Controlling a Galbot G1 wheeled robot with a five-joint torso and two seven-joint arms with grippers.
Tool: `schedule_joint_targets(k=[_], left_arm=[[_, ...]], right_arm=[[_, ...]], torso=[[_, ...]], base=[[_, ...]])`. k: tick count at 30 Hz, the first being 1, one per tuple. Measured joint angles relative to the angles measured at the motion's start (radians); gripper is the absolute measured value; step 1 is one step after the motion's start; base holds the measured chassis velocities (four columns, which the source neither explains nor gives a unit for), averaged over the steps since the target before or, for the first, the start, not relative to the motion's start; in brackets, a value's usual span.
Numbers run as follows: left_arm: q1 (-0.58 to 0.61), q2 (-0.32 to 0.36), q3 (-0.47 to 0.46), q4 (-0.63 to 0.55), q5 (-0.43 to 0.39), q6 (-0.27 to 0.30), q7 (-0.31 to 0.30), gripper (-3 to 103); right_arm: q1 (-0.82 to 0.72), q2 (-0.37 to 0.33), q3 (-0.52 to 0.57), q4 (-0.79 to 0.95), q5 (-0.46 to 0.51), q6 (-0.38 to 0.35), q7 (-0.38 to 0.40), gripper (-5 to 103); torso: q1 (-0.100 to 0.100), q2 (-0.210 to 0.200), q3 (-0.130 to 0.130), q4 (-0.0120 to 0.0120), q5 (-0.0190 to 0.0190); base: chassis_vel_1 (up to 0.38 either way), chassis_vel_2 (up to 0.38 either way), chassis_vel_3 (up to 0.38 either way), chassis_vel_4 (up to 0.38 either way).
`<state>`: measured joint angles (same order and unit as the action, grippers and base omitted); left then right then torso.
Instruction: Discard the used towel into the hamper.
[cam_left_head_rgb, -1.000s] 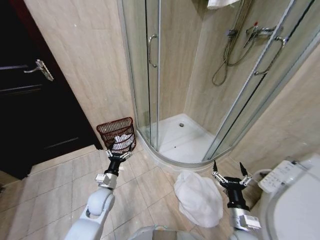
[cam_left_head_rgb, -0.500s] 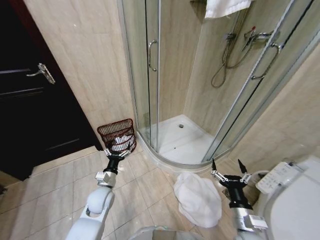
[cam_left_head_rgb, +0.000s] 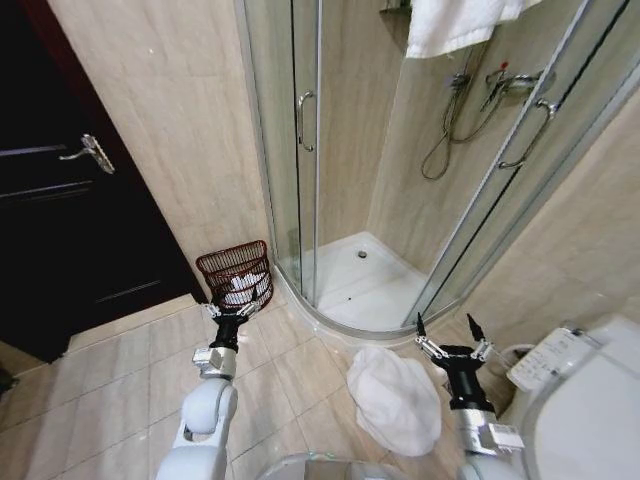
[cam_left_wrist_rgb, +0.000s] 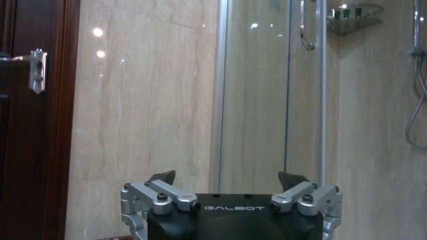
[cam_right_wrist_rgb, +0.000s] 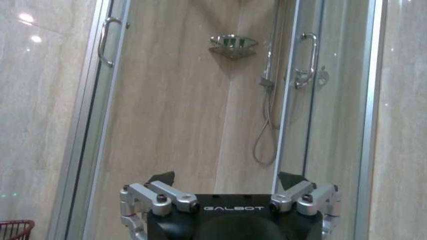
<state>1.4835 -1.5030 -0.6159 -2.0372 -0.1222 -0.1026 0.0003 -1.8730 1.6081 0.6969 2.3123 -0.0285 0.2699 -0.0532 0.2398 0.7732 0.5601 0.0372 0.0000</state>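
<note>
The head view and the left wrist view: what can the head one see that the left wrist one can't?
Head view alone: the white towel lying on the floor tiles, the hamper by the shower with white cloth inside, the toilet, and the right gripper, fingers open, beside the towel. Left wrist view alone: the upper part of the shower's corner shelf. Both share the left gripper, fingers open, the dark door's handle and the glass shower door.
</note>
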Motion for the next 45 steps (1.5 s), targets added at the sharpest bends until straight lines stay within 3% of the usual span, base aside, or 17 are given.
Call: schedule_joint_targets(k=[14,17,25,45], left_arm=[[0.035,0.022,-0.038,-0.027,-0.021,0.009,0.021,100],[0.037,0.034,-0.037,-0.057,-0.014,0.059,0.036,100],[0.035,0.045,-0.04,-0.124,-0.014,0.146,0.061,100],[0.018,0.05,-0.046,-0.142,-0.02,0.171,0.088,100]], right_arm=[[-0.004,0.0,-0.015,0.025,0.007,-0.02,0.007,100],[-0.015,0.0,-0.038,0.072,0.008,-0.091,0.043,100],[0.007,0.0,-0.041,0.109,-0.007,-0.139,0.045,100],[0.048,0.0,-0.035,0.143,-0.016,-0.211,0.043,100]], torso=[[0.025,0.057,0.031,0.0001,0.0],[0.033,0.077,0.043,0.0001,-0.0001],[0.049,0.113,0.064,0.0001,0.0],[0.088,0.201,0.112,0.0001,-0.0001]], base=[[0.0,0.0,0.0,0.0],[0.0,0.0,0.0,0.0],[0.0,0.0,0.0,0.0],[0.0,0.0,0.0,0.0]])
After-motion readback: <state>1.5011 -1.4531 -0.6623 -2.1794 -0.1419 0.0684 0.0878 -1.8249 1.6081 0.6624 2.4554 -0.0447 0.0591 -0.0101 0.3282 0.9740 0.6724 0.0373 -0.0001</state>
